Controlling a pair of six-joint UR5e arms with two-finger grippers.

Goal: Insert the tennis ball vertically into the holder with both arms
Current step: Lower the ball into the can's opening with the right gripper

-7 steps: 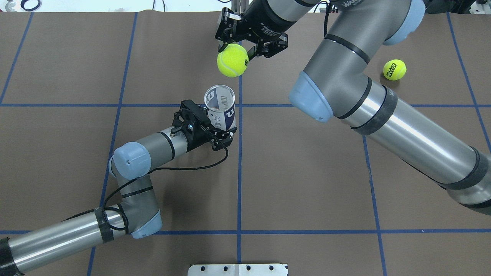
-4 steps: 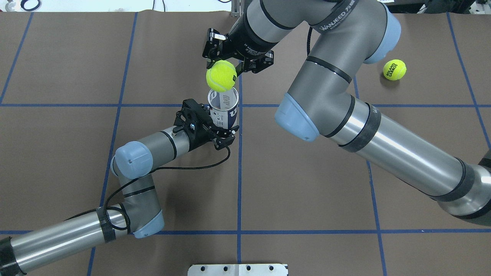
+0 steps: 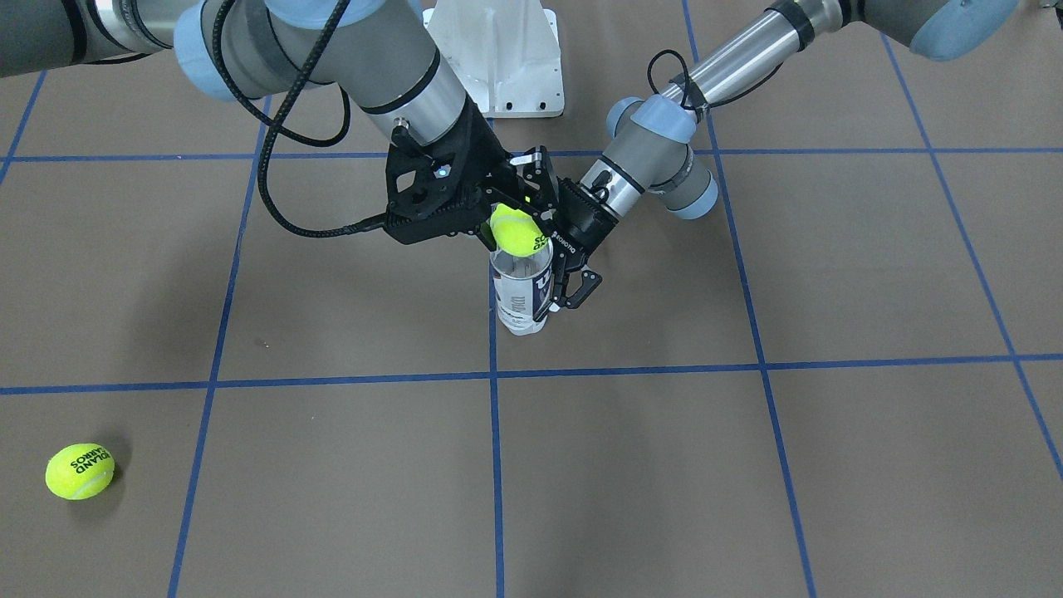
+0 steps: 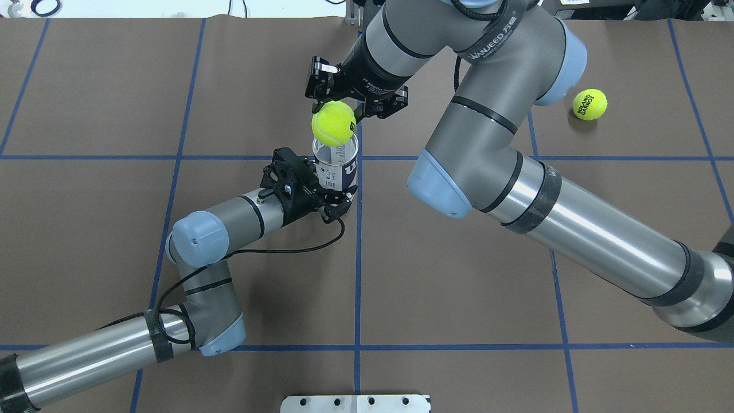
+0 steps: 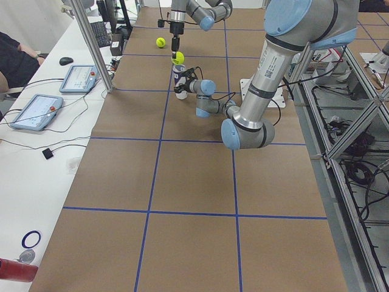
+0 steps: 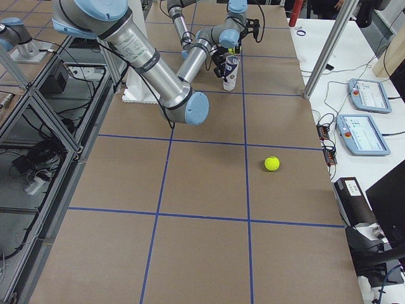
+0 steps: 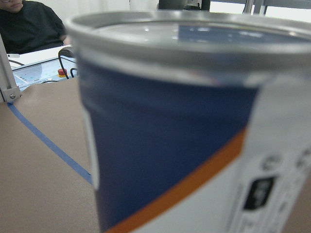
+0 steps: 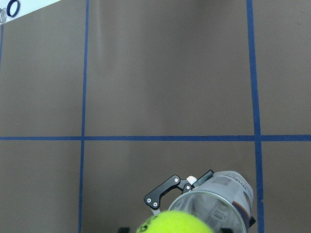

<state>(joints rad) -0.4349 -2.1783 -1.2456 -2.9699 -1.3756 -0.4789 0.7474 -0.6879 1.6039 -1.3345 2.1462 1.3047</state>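
1. Holder (image 4: pixel 339 171) stands upright near mid-table, beside a crossing of blue tape lines (image 4: pixel 114 157). Its mouth is open and faces up.
2. Left gripper (image 4: pixel 328 188) comes in low and slanting down. Its fingers are pressed against the holder's labelled wall from both sides, around the middle of the body.
3. Left wrist view: the holder fills the frame, close and blurred. Silver rim, navy label and an orange stripe show.
4. Right gripper (image 4: pixel 336 113) points down, fingers pinched on a yellow ball (image 3: pixel 515 231).
5. The ball hangs right at the holder's mouth and is not inside. From overhead it covers the far part of the rim. The left side view puts it just above the rim; I cannot tell whether the two touch.
6. Right wrist view: the ball sits at the bottom edge, with the open mouth just beyond it and a little to one side.
7. Spare ball (image 4: pixel 589 104), with black lettering, lies on the table (image 4: pixel 459 275) well apart, on the robot's right and far side.
8. White base plate (image 4: pixel 355 403) sits at the near table edge, between the two arms.
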